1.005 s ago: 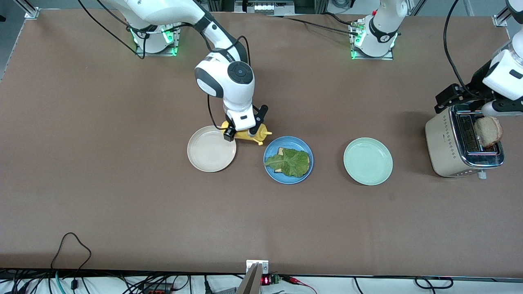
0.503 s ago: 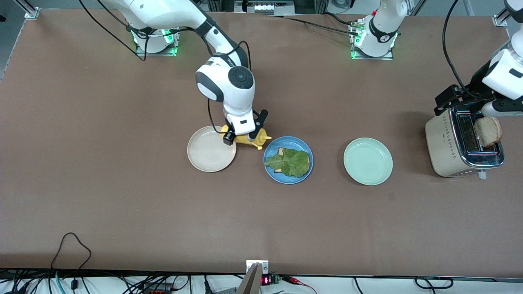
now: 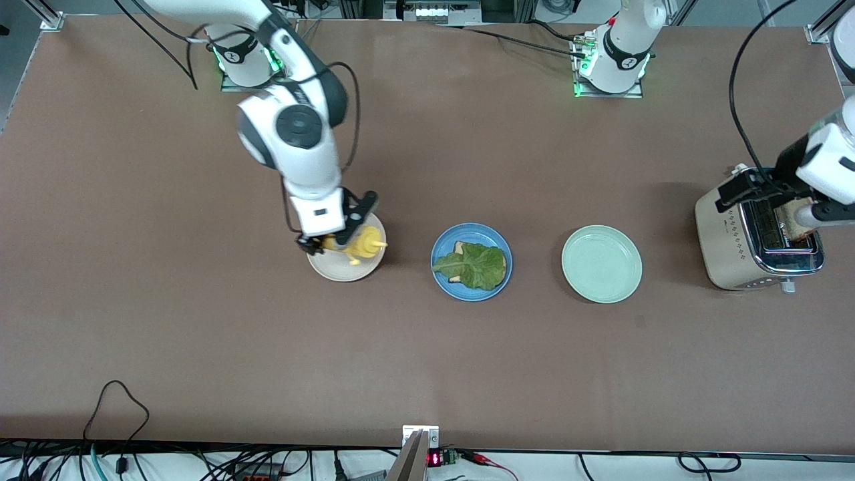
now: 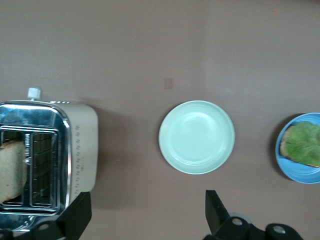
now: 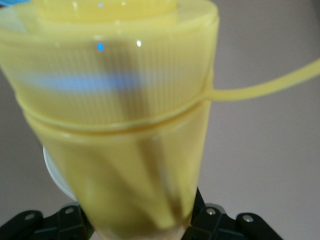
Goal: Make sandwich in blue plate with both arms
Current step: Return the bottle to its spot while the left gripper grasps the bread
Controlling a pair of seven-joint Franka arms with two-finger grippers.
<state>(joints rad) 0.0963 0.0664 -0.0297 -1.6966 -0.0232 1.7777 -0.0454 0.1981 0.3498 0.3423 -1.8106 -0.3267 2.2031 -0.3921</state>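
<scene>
Front view: unlabelled yellow bottle [image 3: 361,246]

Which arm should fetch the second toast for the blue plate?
Probably left. The left gripper hangs open over the toaster, where the toast sits; the right gripper holds the yellow bottle over the cream plate.

Plates: three on the brown tabletop [image 3: 167,321], namely one round glossy blue plate [image 3: 503,279], one pale mint-green plate [image 3: 601,264] and one cream-white plate [image 3: 334,267].
Toast slices: two in sight, one light-brown slice [image 3: 456,251] peeking out under the leaf, one slice [image 4: 11,170] in the toaster slot.
Lettuce leaves: one crinkly green leaf [image 3: 473,265].
Toasters: one cream-and-chrome toaster [image 3: 735,240].
Bottles: one yellow plastic squeeze bottle [image 3: 361,244].
Robot arms: two, white and jointed.
</scene>
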